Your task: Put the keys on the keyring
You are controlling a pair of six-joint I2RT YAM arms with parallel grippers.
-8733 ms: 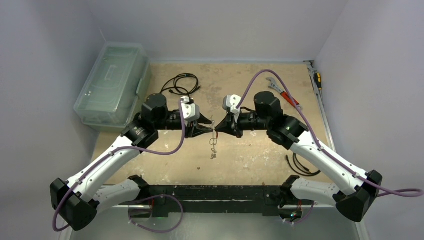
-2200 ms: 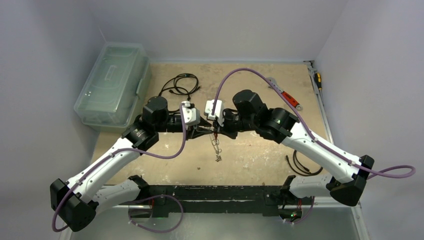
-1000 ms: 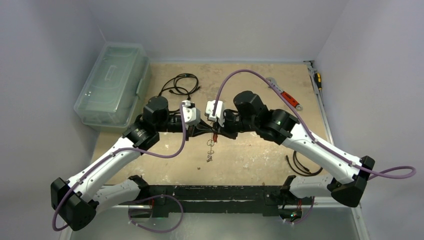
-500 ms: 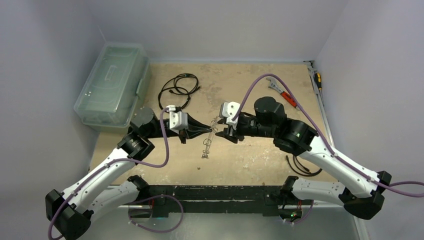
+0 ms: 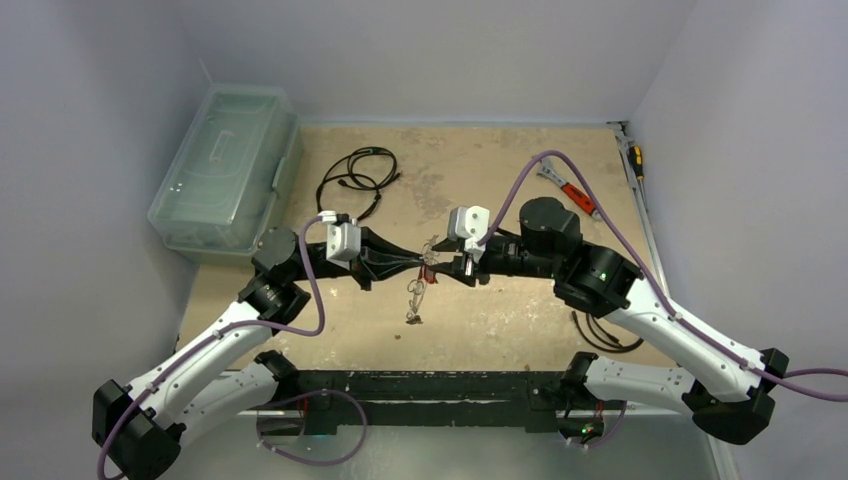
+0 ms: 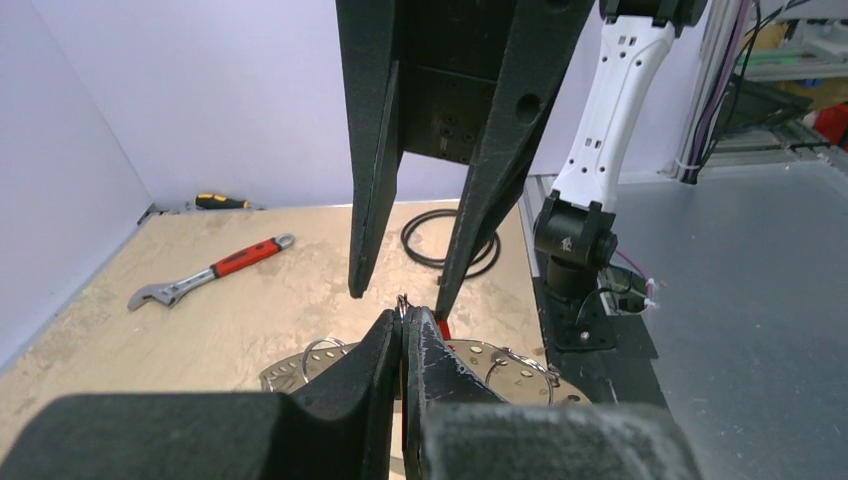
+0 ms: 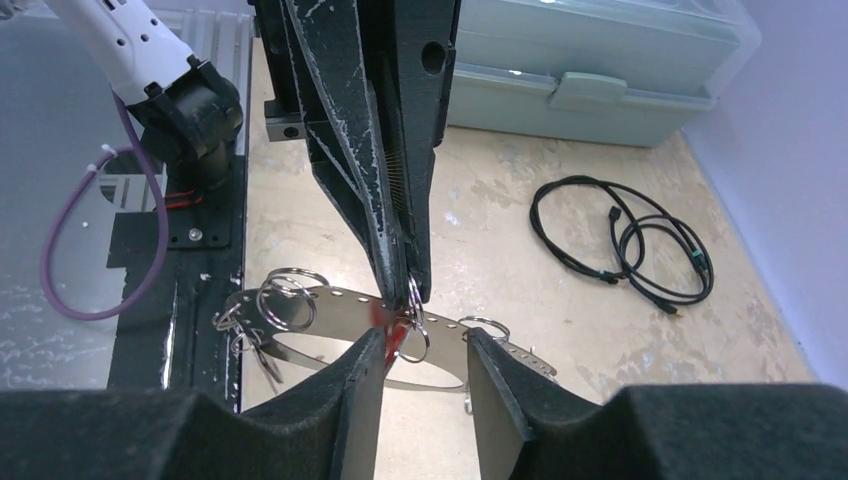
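Above the tan table [image 5: 480, 170], my left gripper [image 6: 403, 322] is clenched on the keyring [image 7: 340, 300], which hangs mid-air. My right gripper [image 7: 425, 345] stands spread around a red-tagged key [image 7: 384, 318], mostly hidden, contact unclear.

Pale lilac walls [image 5: 420, 50], worn wooden tabletop [image 5: 480, 150]

The left arm [image 5: 200, 350] and right arm [image 5: 680, 343] wore white shells on their long links, with black joints and bases. A purple cable [image 5: 548, 154] looped along each to a white camera block [image 5: 467, 222] at the wrist. The fingers [image 7: 340, 130] were long black wedges, scuffed white at the edges, one pierced by a round hole.
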